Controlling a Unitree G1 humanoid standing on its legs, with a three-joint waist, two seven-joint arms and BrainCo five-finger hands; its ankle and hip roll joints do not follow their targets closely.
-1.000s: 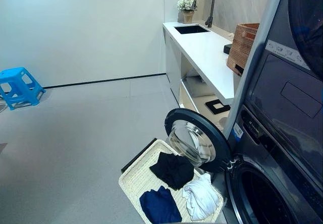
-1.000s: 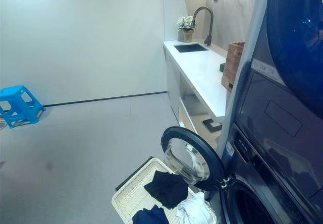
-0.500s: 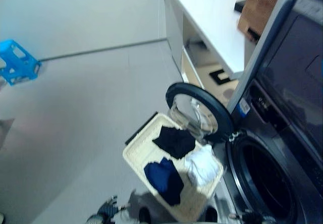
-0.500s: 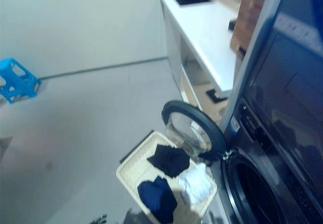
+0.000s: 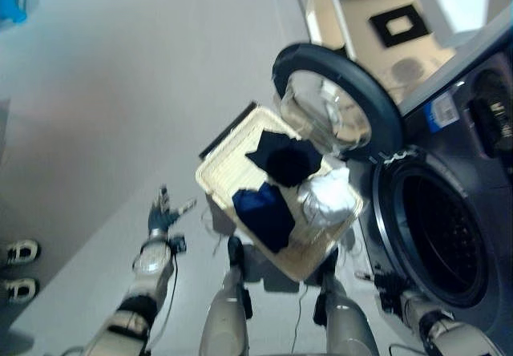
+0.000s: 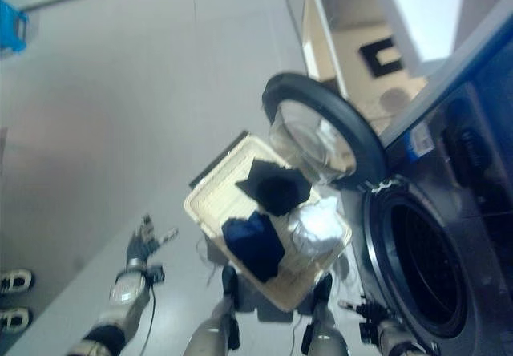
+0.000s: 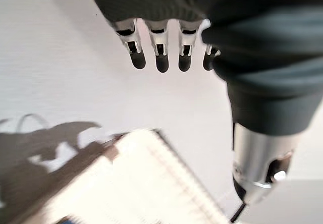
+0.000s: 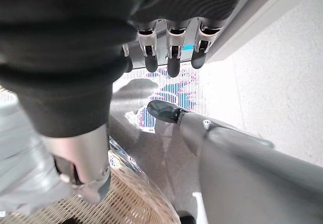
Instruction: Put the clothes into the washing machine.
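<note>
A: Where are the clothes (image 5: 288, 188) rn?

B: All in the basket (image 5: 220, 166) on the floor, just in front of you, btw your two hands. Three pieces: black one (image 5: 284, 158) at the far end by the door (image 5: 337, 103), navy one (image 5: 264, 212) nearer you, white/grey bundle (image 5: 327, 201) on the washer (image 5: 449, 236) side. All crumpled, soft heaps, no clear long axis on any. Nothing's in the drum (image 5: 437, 236) as far as you can see; it reads dark.

A: Hands?

B: Left hand (image 5: 163, 214) is out over the floor, off the basket's left edge, fingers (image 7: 160, 47) straight and spread, holding nothing. Right hand (image 5: 390, 286) is low by the washer's front, beside the basket's right corner. Wrist view shows its fingers (image 8: 170, 50) straight too, empty.

A: Which one goes in?

B: Your call, but I'd say right. White bundle lies just to its left and a bit ahead, and the drum opening is just to its right, so the carry is short. Left is closer to the navy piece, which lies to its right, past the rim.

A: Anything to watch?

B: Door hangs open over the basket's far end, near the black piece. Reach from the near side prob, so you don't bump the glass.

A: Progress?

B: Not started, imo. No piece picked yet.
</note>
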